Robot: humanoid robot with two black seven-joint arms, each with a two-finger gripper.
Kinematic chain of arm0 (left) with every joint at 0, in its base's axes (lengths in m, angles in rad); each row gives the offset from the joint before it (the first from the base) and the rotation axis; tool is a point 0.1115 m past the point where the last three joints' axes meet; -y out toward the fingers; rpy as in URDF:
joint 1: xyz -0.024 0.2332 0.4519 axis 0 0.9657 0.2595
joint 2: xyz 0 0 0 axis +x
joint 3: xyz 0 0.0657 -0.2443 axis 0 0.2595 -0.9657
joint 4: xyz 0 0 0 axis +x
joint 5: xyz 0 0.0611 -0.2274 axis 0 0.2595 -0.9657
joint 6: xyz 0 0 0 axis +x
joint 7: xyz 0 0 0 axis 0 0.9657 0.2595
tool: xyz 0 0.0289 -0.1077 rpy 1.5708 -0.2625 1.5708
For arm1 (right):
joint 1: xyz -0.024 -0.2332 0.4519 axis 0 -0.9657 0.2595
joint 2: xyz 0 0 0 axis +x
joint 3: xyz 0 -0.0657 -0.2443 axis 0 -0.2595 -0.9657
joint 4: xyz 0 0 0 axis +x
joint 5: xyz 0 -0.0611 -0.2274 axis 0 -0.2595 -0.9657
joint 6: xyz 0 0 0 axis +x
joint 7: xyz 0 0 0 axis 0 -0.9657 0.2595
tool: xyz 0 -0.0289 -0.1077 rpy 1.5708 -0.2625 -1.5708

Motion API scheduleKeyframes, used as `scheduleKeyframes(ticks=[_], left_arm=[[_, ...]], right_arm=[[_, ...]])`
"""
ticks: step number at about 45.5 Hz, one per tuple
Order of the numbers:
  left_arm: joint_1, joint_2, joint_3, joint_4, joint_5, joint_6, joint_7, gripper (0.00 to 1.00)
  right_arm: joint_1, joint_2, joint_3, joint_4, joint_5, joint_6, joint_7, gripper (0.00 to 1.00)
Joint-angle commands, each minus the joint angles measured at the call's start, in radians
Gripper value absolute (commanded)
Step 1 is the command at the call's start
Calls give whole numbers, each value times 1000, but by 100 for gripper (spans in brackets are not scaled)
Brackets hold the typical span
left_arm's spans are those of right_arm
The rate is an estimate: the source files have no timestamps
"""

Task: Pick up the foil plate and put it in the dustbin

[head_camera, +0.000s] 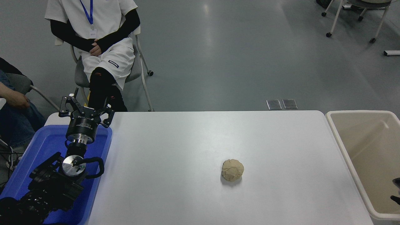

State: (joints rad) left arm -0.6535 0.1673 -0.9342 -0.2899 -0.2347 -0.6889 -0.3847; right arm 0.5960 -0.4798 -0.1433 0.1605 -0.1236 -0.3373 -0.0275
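Observation:
The foil plate does not show anywhere in the head view; it is hidden or outside the picture. The beige dustbin [337, 131] stands against the table's right edge, and the part of its inside that shows holds nothing. Only two black fingertips of my right gripper [396, 189] show at the right edge, over the dustbin, apart with nothing between them. My left gripper [85, 109] is parked at the lower left over the blue tub, fingers spread and empty.
A small tan crumpled paper ball [232, 169] lies on the white table [187, 140], right of centre. A blue plastic tub [37, 150] sits at the table's left. A person sits on a chair [93, 40] beyond the far left corner; another person's arm [12, 97] shows at the left edge.

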Motion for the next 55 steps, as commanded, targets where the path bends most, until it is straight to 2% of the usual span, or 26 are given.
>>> scheduleKeyframes(ticks=[1,7,15,21,25,27,32,38,45,55], left_arm=[[0,0,0,0,0,0,0,99],[0,0,0,0,0,0,0,99],[0,0,0,0,0,0,0,99],[0,0,0,0,0,0,0,99],[0,0,0,0,0,0,0,99],[0,0,0,0,0,0,0,99],[0,0,0,0,0,0,0,99],[0,0,0,0,0,0,1,99],[0,0,0,0,0,0,0,99],[0,0,0,0,0,0,1,99]], right_arm=[[56,-29,-33,22,-66,17,0,88],[94,-66,-58,131,-163,29,-6,89],[163,-180,-97,350,-238,40,-54,89],[260,-260,-220,514,-238,41,-60,89],[327,-273,-317,580,-238,43,-60,94],[367,-280,-373,622,-235,46,-60,99],[441,-304,-444,715,-234,67,-58,100],[547,-316,-498,815,-226,173,-60,100],[708,-304,-631,898,-225,380,-60,100],[898,-197,-774,895,-222,578,-58,100]])
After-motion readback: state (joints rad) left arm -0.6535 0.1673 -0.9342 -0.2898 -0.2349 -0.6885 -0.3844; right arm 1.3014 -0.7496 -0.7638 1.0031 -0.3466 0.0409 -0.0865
